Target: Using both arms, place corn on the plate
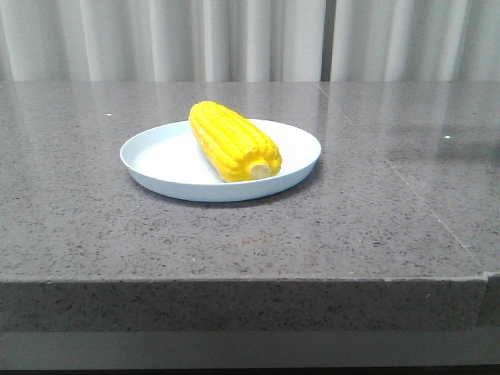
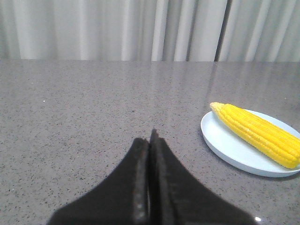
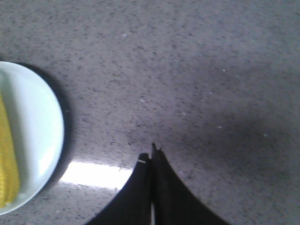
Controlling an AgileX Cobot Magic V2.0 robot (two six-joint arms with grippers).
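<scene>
The yellow corn (image 1: 233, 142) lies on the pale blue-white plate (image 1: 156, 160) in the middle of the grey stone table, its pale stub end toward the front. Only a dark bit of my right gripper shows in the front view, at the right edge. In the left wrist view the corn (image 2: 260, 133) lies on the plate (image 2: 222, 143), off to one side of my left gripper (image 2: 150, 140), which is shut and empty above bare table. In the right wrist view my right gripper (image 3: 151, 157) is shut and empty, apart from the plate (image 3: 40, 136) and the corn (image 3: 7, 159) at the frame's edge.
The grey speckled stone table (image 1: 375, 226) has a front edge close to the camera and a seam running down its right part. White curtains (image 1: 250, 39) hang behind it. A bright light reflection (image 3: 96, 174) lies on the table beside the right gripper.
</scene>
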